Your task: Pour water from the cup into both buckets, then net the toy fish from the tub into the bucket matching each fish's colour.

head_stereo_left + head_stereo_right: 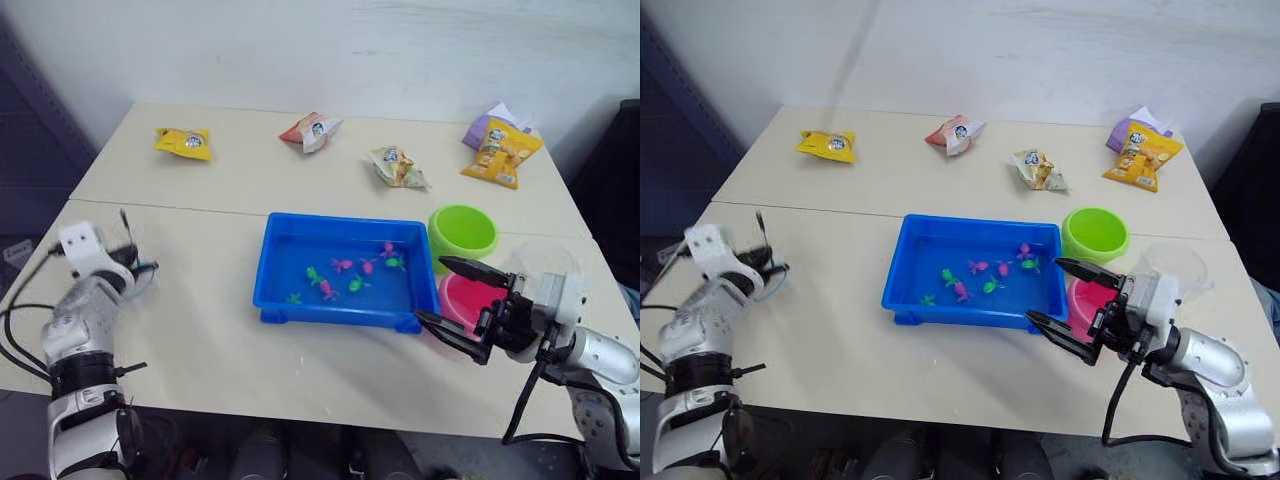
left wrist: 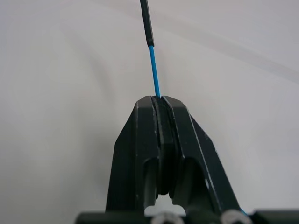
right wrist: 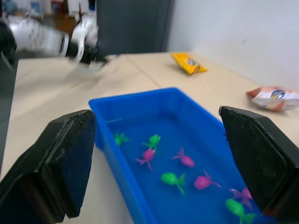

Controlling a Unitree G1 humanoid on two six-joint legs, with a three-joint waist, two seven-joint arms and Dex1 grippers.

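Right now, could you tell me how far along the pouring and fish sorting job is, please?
Pouring looks finished: the cup stands released behind the open right gripper. In hand: the left gripper is shut on the net, off to the tub's left. Left: the toy fish lie in the tub, and none shows in the green bucket or pink bucket.

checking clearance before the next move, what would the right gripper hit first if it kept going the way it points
Probably not the tub: the right gripper, jaws wide open, points level, to pass above it, with the toy fish inside beyond the rim. Its height above the rim is unclear.
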